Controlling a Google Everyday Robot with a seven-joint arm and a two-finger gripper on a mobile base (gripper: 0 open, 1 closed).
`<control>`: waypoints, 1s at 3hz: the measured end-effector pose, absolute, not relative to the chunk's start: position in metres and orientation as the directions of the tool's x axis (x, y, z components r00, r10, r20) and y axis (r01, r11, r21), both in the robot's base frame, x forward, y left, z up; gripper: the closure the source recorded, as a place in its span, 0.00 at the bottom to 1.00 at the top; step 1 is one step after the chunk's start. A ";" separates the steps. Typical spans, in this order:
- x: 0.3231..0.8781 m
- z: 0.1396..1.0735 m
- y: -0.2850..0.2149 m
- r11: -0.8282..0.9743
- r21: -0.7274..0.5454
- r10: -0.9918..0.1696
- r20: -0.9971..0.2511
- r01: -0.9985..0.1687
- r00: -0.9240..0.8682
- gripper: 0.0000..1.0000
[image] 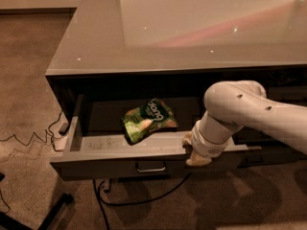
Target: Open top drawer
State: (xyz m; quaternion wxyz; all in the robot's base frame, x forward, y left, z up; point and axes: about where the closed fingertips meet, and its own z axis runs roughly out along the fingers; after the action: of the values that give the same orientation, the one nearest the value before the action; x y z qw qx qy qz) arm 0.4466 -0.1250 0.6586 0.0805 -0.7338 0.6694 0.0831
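Note:
The top drawer (pixel 96 168) is pulled out from under the table top. Its dark grey front carries a small metal pull (pixel 150 167), and its lighter grey inside shows. A green snack bag (pixel 147 120) lies inside, near the middle. My gripper (pixel 195 153) is at the drawer's front rim, right of the pull, at the end of my white arm (pixel 240 110). The arm reaches in from the right and hides the right part of the drawer.
A glossy grey table top (pixel 192 28) overhangs the drawer. Black cables (pixel 29 139) lie on the carpet to the left and under the drawer. A dark stand leg (pixel 53 210) crosses the lower left. Another drawer front (pixel 273 153) lies to the right.

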 end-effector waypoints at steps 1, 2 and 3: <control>0.447 0.667 -0.125 -0.091 -0.007 -0.969 -0.230 -0.996 0.090 0.96; 0.447 0.669 -0.125 -0.091 -0.007 -0.969 -0.230 -0.996 0.090 1.00; 0.447 0.669 -0.125 -0.091 -0.007 -0.969 -0.230 -0.996 0.090 0.81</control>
State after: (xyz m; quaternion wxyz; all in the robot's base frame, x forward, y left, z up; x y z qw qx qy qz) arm 0.4465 -0.1250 0.6691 0.0805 -0.7338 0.6694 0.0831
